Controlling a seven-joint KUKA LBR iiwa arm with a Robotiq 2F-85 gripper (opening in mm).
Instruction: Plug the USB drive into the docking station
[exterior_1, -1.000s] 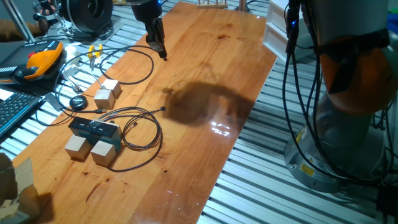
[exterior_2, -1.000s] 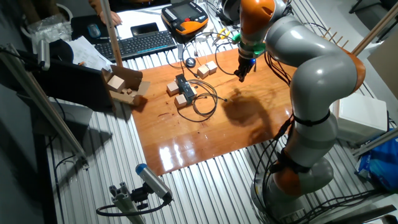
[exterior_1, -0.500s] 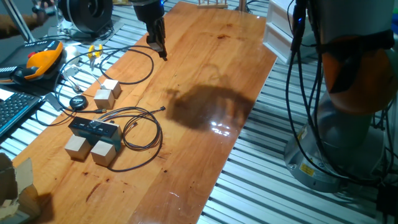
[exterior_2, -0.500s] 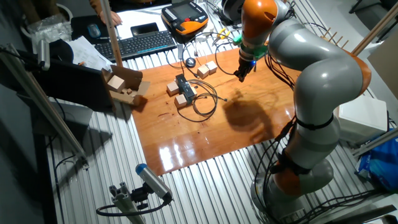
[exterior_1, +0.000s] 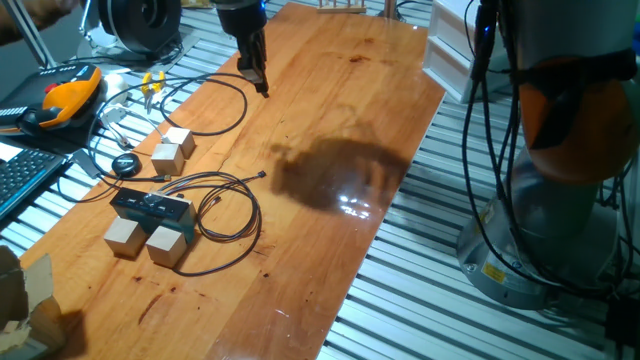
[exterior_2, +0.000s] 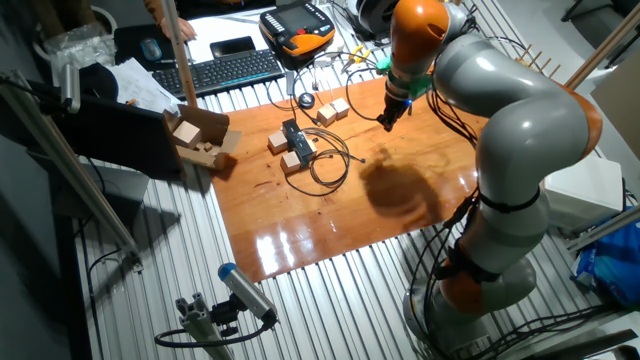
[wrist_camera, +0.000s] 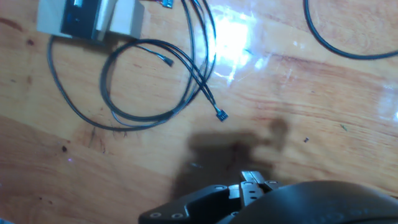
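Observation:
The docking station (exterior_1: 150, 208), a flat dark box, lies near the table's left edge behind two pale wooden cubes (exterior_1: 146, 241), with thin black cables (exterior_1: 228, 205) looped beside it. The other fixed view shows the docking station (exterior_2: 293, 140) left of the arm, and the hand view has the docking station (wrist_camera: 82, 16) at the top left. My gripper (exterior_1: 260, 82) hangs high over the far part of the table, well away from it. The gripper (wrist_camera: 245, 193) is shut.
Two more wooden cubes (exterior_1: 173, 150) and a round black puck (exterior_1: 125, 166) lie beyond the docking station. A large cable loop (exterior_1: 205, 105) lies left of the gripper. A loose cable plug (wrist_camera: 221, 114) rests on the wood. A yellow pendant (exterior_1: 62, 98) and keyboard sit off the table's left side.
The gripper has stayed almost in place over the far part of the table. The arm's body and its shadow on the wood have shifted slightly to the right.

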